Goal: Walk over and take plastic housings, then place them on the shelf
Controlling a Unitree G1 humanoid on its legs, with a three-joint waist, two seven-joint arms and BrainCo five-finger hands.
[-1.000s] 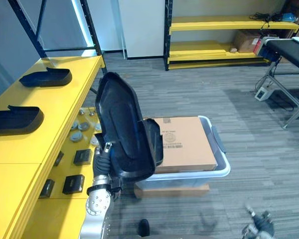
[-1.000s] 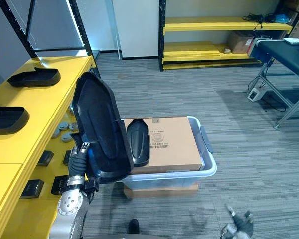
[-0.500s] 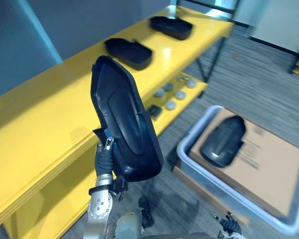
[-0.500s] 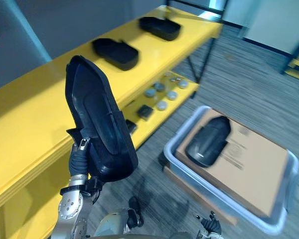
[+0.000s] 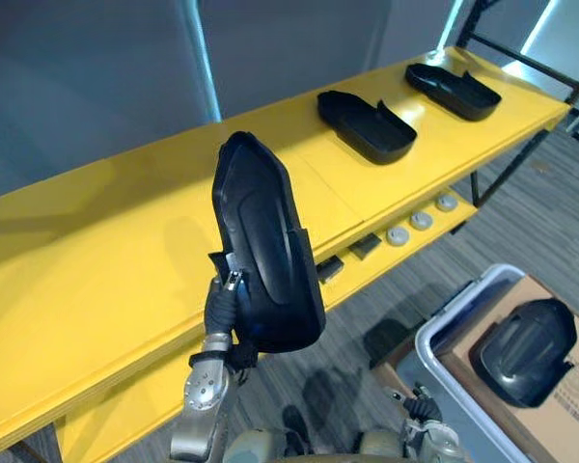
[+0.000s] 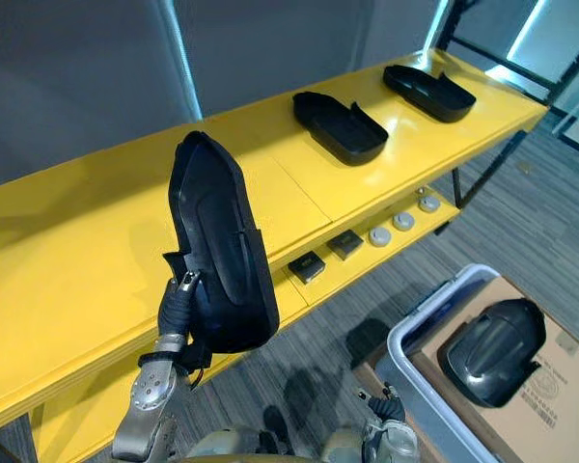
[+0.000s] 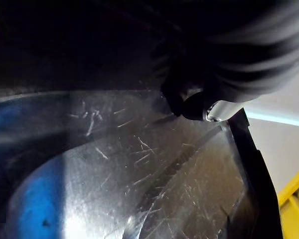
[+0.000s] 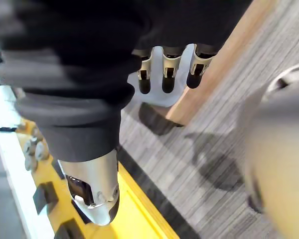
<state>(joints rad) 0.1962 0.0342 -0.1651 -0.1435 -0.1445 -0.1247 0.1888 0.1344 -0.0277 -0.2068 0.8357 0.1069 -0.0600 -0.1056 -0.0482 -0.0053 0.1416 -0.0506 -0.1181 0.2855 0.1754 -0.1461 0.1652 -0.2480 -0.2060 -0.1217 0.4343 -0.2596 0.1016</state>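
While your left hand (image 5: 219, 307) grips the black housing (image 5: 266, 253) by its lower end, a dark fingertip (image 7: 197, 107) curled onto the scratched, glossy inside, the shell stands nearly upright. Its long axis points up by the front edge of the yellow shelf (image 5: 96, 260). You likely need to tip it flat onto the smooth bare top, well apart from another housing (image 5: 365, 125). Your right hand (image 8: 164, 74) hangs low near the grey bin (image 5: 454, 309), fingers relaxed and empty.

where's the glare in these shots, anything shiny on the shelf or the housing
Left eye view: pale glare on the shelf top around the far housings. Left wrist view: the housing in the left hand gleams, a blue reflection and bright scratches on it.
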